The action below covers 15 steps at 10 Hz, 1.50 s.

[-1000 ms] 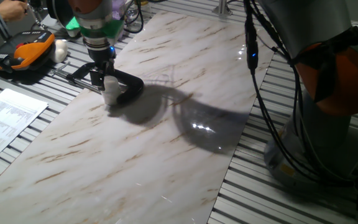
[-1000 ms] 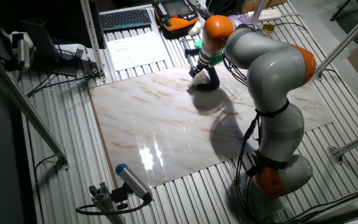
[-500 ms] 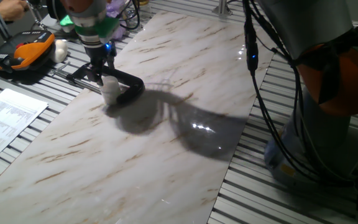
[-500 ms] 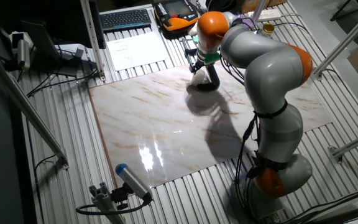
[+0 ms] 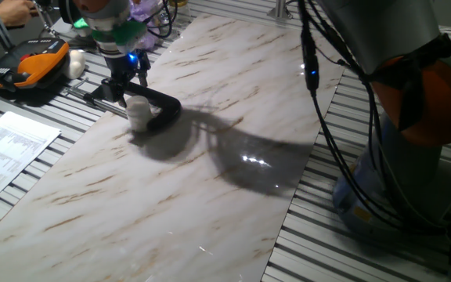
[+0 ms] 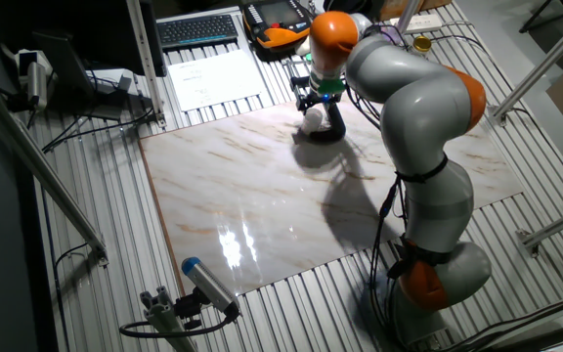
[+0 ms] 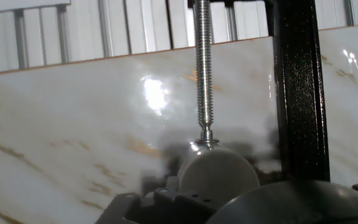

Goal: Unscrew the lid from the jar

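Over at the far left of one fixed view, a printed sheet of paper (image 5: 10, 153) lies on the slatted bench, and behind it sits an orange and black handheld unit (image 5: 23, 66) with a white rounded lump (image 5: 76, 63) just beside it. Next comes the gripper (image 5: 126, 84), hanging from the arm above the left edge of the marble table (image 5: 210, 196). Its fingers reach down just above the jar (image 5: 138, 114), a small whitish cylinder standing upright on the marble inside the curve of a black clamp (image 5: 156, 106). The fingers are spread wide, but whether they touch the jar I cannot tell from either fixed view. No separate cap can be made out; the lid is too faint to pick apart from the jar.

From the hand view, a threaded steel screw (image 7: 203, 68) runs down and its tip presses against the side of the rounded white jar (image 7: 217, 171); the clamp's black bar (image 7: 298, 93) stands upright to the right of it. Farther right in the fixed view, the arm's grey and orange body (image 5: 413, 102) rises beside the table, black cables (image 5: 327, 117) hanging along it.
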Tool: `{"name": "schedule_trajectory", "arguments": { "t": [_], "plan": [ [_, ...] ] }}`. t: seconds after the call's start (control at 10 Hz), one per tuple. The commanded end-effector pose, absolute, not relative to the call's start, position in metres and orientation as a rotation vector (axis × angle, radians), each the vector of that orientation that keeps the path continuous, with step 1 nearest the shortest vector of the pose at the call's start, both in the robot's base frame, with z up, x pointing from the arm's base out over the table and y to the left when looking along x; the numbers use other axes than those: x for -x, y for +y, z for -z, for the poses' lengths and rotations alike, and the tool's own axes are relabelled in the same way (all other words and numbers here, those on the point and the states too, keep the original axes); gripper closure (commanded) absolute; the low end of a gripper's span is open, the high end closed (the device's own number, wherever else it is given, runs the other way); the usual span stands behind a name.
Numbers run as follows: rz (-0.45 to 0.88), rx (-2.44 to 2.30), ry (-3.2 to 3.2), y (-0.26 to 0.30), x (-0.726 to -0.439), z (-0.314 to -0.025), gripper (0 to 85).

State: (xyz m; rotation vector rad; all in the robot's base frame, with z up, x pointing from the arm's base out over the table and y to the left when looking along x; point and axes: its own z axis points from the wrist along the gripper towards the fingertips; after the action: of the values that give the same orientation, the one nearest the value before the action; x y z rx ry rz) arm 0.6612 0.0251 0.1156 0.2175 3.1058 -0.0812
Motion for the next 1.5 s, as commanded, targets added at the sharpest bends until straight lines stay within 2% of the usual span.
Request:
{"name": "schedule_trajectory", "arguments": {
  "t": [0.0, 0.4, 0.9, 1.1, 1.2, 1.4],
  "plan": [
    [0.071, -2.653, 1.735, 0.0245, -0.6612, -0.1159, 17.0],
    [0.002, -2.778, 1.539, 0.0238, -0.6597, -0.1145, 17.0],
    [0.001, -2.814, 1.472, 0.0237, -0.6591, -0.1142, 17.0],
    [0.045, -2.805, 1.494, 0.0237, -0.6591, -0.1149, 17.0],
    [0.08, -2.791, 1.508, 0.0235, -0.6589, -0.1152, 34.0],
    [0.117, -2.741, 1.556, 0.0234, -0.6585, -0.114, 34.0]
  ]
}}
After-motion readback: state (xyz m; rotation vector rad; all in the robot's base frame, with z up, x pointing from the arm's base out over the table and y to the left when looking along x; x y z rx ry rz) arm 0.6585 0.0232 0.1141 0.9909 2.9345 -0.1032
